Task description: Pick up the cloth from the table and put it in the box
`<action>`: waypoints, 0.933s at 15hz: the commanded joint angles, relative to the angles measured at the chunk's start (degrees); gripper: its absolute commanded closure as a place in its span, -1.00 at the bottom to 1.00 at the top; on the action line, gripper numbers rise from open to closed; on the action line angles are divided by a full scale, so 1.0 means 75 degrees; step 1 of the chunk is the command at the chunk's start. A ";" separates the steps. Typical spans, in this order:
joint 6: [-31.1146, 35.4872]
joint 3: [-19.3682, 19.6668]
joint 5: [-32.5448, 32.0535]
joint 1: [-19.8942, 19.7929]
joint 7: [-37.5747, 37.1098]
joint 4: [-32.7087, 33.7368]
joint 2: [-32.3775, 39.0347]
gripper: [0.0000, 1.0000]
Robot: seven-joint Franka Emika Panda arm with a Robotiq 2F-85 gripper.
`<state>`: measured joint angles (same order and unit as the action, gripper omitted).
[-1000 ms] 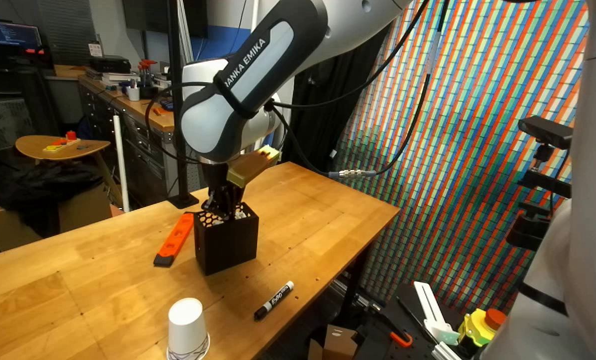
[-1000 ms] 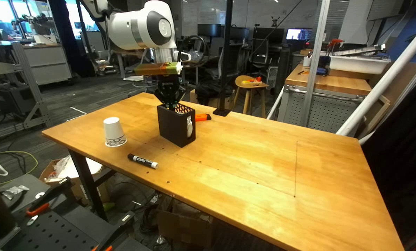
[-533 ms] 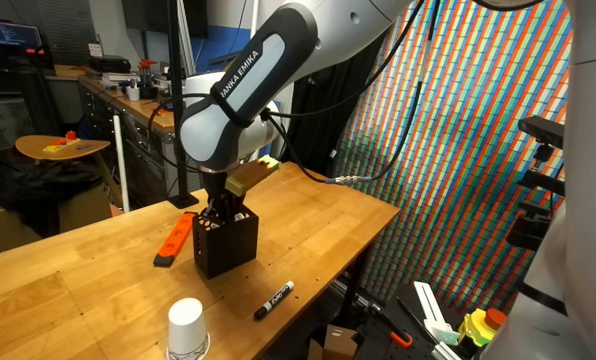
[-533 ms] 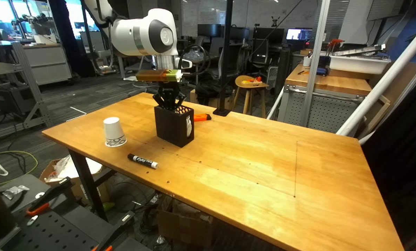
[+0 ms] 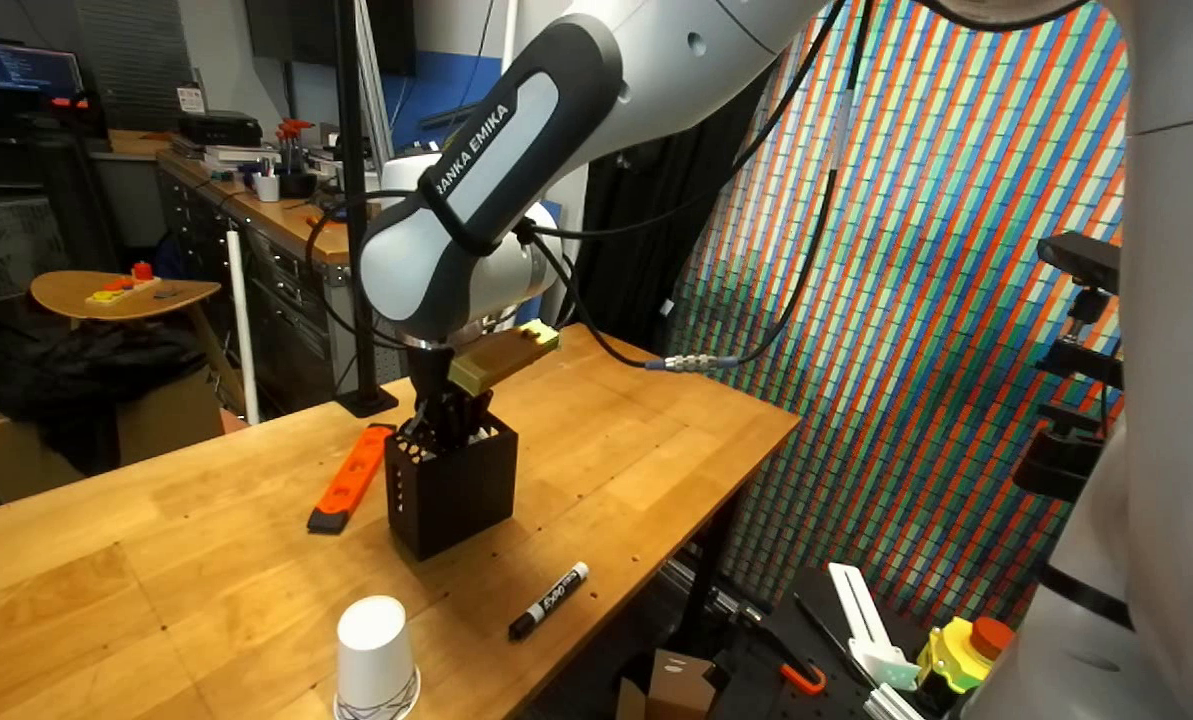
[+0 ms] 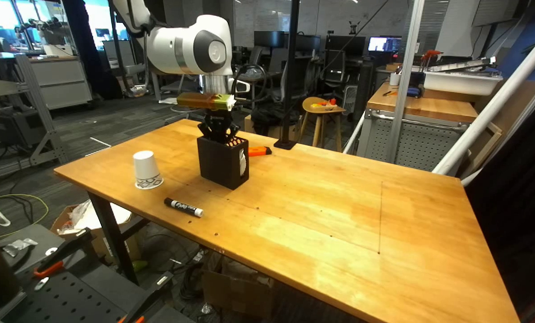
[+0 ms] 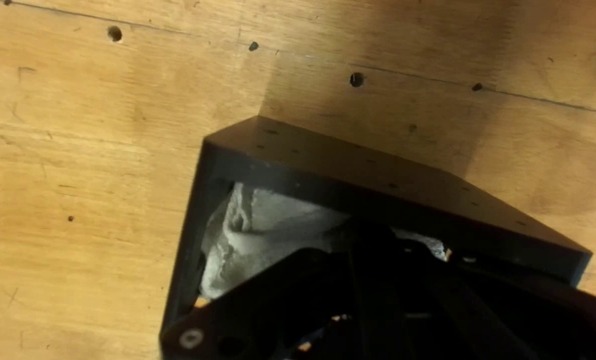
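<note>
While my jaws reach down into the black box (image 6: 221, 162), the white cloth (image 7: 265, 237) lies inside it.
My jaws are clenched. In the wrist view the cloth shows folded and partly hidden behind them. On the desk (image 6: 339, 215), a marker (image 5: 548, 602) lies near one long edge, a paper cup (image 6: 147, 169) stands upside down toward a corner of that edge, and an orange bar (image 5: 351, 482) lies just beside the box, near the opposite long edge.
</note>
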<state>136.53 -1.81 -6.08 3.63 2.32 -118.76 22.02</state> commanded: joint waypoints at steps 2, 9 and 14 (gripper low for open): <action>0.0308 -0.0106 0.0232 -0.0124 0.0270 0.0247 0.0482 0.99; 0.0265 -0.0121 0.0250 -0.0159 0.0375 0.0588 0.0802 0.99; 0.0221 -0.0066 0.0091 -0.0118 0.0438 0.0327 0.0354 0.99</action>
<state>138.12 -1.87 -5.39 3.20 4.19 -115.79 26.27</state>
